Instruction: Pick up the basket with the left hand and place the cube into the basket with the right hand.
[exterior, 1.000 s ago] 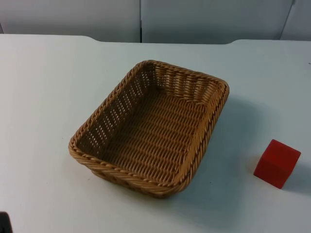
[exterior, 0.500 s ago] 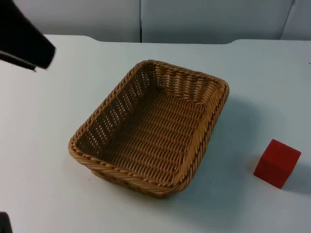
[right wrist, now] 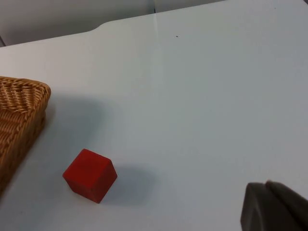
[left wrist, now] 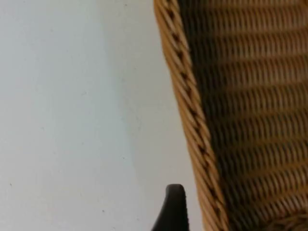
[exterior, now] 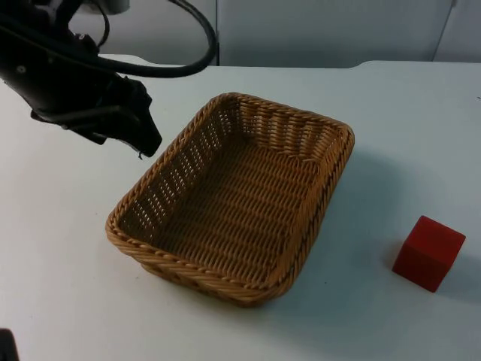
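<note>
The wicker basket (exterior: 233,199) sits flat on the white worktop (exterior: 60,248), open side up, with nothing inside it. The red cube (exterior: 428,253) rests on the worktop well apart from the basket, off its right-hand long side and nearer its front corner; in the right wrist view the cube (right wrist: 90,174) lies near the basket's corner (right wrist: 21,113) without touching it. The left claw (exterior: 143,135) hangs above the worktop just beside the basket's left long rim, outside it and not touching the wicker; whether its fingers are apart or together cannot be told. In the left wrist view one black fingertip (left wrist: 172,208) stands just beside the braided rim (left wrist: 190,115). The right claw (right wrist: 272,207) waits above bare worktop, well apart from the cube; its state cannot be told either.
</note>
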Available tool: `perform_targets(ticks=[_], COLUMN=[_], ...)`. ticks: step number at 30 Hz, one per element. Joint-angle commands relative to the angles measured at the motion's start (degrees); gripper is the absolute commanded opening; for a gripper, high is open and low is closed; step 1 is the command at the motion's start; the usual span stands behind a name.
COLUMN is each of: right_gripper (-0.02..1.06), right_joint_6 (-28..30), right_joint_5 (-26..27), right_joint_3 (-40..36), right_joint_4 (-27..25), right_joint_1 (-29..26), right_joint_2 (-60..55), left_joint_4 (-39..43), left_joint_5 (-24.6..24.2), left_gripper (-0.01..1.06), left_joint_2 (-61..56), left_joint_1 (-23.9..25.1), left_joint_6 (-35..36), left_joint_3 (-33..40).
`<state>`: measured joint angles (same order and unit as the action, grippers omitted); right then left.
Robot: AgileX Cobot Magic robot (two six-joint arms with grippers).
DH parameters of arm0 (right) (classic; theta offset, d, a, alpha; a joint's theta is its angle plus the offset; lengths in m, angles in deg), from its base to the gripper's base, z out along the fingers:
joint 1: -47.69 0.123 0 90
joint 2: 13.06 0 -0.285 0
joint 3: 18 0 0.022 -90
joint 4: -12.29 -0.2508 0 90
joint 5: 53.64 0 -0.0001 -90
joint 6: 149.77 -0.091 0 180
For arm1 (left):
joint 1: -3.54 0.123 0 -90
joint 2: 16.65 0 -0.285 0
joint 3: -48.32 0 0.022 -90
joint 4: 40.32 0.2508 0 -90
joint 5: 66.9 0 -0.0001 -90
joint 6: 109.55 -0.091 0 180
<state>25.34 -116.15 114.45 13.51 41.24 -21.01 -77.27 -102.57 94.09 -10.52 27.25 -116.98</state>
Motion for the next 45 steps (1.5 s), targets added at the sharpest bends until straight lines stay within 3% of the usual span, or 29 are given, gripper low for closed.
perform_targets(ticks=[1, 9, 21, 25, 29, 30, 31, 33, 37, 40, 45], right_gripper=[0.00, 0.00, 0.00, 0.00, 0.00, 0.00, 0.00, 0.00, 0.00, 0.00, 0.00], right_joint_6=[0.3, 0.3, 0.4, 0.4, 0.4, 0.4, 0.4, 0.4, 0.4, 0.4, 0.4], right_joint_5=[0.6, 0.6, 0.7, 0.7, 0.7, 0.7, 0.7, 0.7, 0.7, 0.7, 0.7], right_joint_3=[-0.3, -0.3, -0.3, -0.3, -0.3, -0.3, -0.3, -0.3, -0.3, -0.3, -0.3], right_joint_4=[-0.3, -0.3, -0.3, -0.3, -0.3, -0.3, -0.3, -0.3, -0.3, -0.3, -0.3], right_joint_1=[-0.4, -0.4, -0.4, -0.4, -0.4, -0.4, -0.4, -0.4, -0.4, -0.4, -0.4], right_joint_2=[0.2, 0.2, 0.2, 0.2, 0.2, 0.2, 0.2, 0.2, 0.2, 0.2, 0.2], left_joint_4=[-0.3, -3.1, -12.3, -12.3, -12.3, -12.3, -12.3, -12.3, -12.2, -12.2, -12.2], left_joint_5=[1.4, 1.4, 1.3, 2.5, 5.3, 5.3, 6.0, 6.4, 5.3, 0.7, -2.5], left_gripper=[0.69, 0.69, 0.69, 0.62, 0.32, 0.32, 0.16, 0.00, 0.00, 0.00, 0.00], left_joint_2=[1.7, 6.7, 13.5, 14.9, 16.3, 16.3, 16.3, 16.3, 16.3, 16.0, 14.2], left_joint_1=[-0.4, -0.4, -0.4, -0.4, -0.4, -0.4, -0.4, -0.3, -0.2, 0.3, 1.5], left_joint_6=[-0.3, -0.4, -7.6, -7.6, -7.6, -7.6, -7.6, -7.6, -7.3, -6.3, -5.4], left_joint_3=[-1.5, -3.7, -3.7, -3.7, -3.7, -3.7, -3.7, -3.7, -4.6, -6.6, -8.1])
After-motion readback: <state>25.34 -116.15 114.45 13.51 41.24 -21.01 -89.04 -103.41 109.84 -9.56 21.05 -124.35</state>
